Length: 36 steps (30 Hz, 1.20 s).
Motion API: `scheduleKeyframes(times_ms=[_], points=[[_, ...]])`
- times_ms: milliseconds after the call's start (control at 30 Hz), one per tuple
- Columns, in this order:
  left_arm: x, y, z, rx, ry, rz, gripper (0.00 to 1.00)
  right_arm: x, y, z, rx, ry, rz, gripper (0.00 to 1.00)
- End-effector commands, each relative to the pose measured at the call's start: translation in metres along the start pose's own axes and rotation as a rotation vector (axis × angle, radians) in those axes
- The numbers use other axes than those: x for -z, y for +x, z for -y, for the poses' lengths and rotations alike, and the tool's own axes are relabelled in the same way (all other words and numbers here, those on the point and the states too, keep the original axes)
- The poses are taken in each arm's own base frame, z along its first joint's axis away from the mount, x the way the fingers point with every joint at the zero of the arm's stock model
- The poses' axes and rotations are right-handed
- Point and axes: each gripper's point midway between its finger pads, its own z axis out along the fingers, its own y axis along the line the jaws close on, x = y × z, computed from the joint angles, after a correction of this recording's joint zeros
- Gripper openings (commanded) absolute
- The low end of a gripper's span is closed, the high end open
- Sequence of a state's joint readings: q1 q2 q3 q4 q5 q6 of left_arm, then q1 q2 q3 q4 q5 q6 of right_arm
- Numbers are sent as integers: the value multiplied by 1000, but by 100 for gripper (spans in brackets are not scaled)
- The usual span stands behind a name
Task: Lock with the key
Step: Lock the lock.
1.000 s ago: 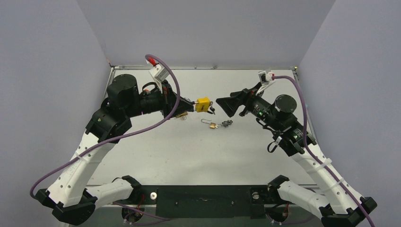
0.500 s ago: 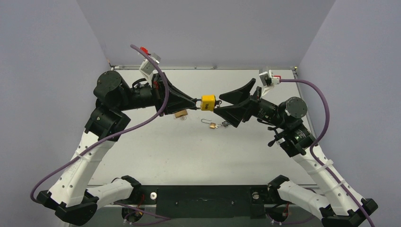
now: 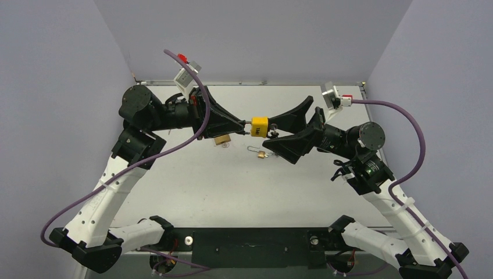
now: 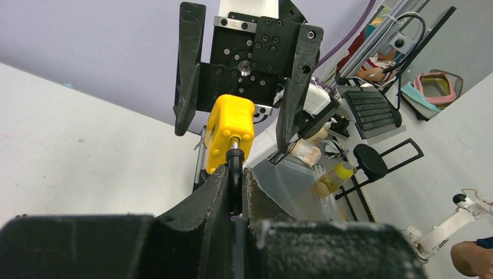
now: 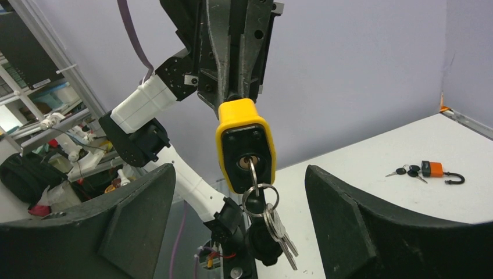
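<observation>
The left tool (image 4: pixel 234 174) is pinched tight on the dark shackle (image 4: pixel 235 158) of the yellow padlock (image 4: pixel 231 129), holding the lock in the air with its body pointing away from the tool, toward the other arm. In the top view this grip sits just above the middle of the frame.

The right tool (image 3: pixel 268 131) stands wide. Its two fingers (image 5: pixel 136 215) lie on either side of the lock body without touching it, and in the right wrist view there is clear space on both sides.

A key (image 5: pixel 250 164) sits in the keyhole on the lock's bottom face. A ring (image 5: pixel 258 200) hangs from it, and more keys (image 5: pixel 278 229) dangle from the ring toward the lower middle of that view.

Below the held lock, on the pale surface (image 3: pixel 232 186), lies a small brass padlock (image 3: pixel 263 154), and a second brass one (image 3: pixel 221 140) lies under the left arm's fingers. At the right edge of the right wrist view, an orange padlock (image 5: pixel 433 168) with an open shackle lies on the surface beside a few small keys (image 5: pixel 407 172).
</observation>
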<state>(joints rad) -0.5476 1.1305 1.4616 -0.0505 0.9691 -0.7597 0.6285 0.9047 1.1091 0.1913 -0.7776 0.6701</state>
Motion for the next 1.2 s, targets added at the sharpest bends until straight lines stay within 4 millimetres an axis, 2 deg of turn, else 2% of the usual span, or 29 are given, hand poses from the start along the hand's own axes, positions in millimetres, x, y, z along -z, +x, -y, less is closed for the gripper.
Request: scheduleKeyframes(times_ms=[0,233,467,600,667,700,767,800,933,1167], points=[[1,-14,16,-71,61,44,0,-11,-10,-8,77,-7,9,76],[1,-10,13,-63,55,39,0,-16,-12,-1,88,24,17,70],[2,-8,8,-54,46,35,0,-18,-12,4,78,45,13,49],[1,-5,4,-49,38,28,0,-18,-11,6,66,58,13,32],[1,-3,1,-42,25,21,0,-19,-10,8,51,67,10,20],[1,-3,-1,-48,20,19,0,-19,-10,8,47,71,12,10],[2,-1,-4,-50,9,14,4,-18,-9,9,33,78,16,0],[2,0,-7,-43,-4,10,10,-18,-9,10,24,82,19,0],[5,4,-13,-30,-30,3,21,-15,-6,15,3,111,24,0],[8,5,-19,-27,-47,3,23,-9,-4,21,-21,138,35,0]])
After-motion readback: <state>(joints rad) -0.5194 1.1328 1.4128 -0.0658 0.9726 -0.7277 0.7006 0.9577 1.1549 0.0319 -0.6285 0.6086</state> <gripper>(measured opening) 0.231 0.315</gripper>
